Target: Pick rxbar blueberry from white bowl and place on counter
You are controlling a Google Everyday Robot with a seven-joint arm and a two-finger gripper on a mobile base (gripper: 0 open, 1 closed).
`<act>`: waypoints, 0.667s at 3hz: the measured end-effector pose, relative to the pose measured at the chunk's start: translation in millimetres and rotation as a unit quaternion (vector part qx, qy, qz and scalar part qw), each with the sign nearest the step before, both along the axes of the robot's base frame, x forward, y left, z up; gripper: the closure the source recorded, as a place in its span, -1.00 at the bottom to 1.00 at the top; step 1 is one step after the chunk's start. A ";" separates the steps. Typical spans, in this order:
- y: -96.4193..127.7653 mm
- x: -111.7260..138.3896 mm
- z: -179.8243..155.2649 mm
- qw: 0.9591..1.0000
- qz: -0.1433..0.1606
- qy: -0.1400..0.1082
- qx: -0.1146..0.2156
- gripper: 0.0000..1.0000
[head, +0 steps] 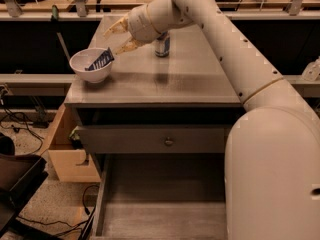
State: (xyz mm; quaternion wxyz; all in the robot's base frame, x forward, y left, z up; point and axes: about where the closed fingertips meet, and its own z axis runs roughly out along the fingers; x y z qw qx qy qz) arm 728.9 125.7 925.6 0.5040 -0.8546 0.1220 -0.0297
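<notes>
The white bowl (pixel 90 65) sits near the front left corner of the grey counter (pixel 180 79). The rxbar blueberry (pixel 100 60), in a dark blue wrapper with pale lettering, leans inside the bowl with one end poking over the right rim. My gripper (pixel 114 38) hangs just right of and above the bowl, its two pale fingers spread apart and empty. The lower fingertip is close to the bar's raised end but apart from it.
A drink can (pixel 162 45) stands on the counter behind my wrist. Below the top is a drawer with a round knob (pixel 169 141). An open wooden drawer box (pixel 67 151) juts out at the left. Cables lie on the floor.
</notes>
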 end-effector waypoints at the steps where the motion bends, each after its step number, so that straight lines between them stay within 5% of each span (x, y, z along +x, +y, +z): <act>1: 0.3 -2.0 -2.1 1.000 0.003 0.003 0.000 -0.29; 2: -1.2 -3.8 -3.4 1.000 0.005 0.005 -0.003 -0.42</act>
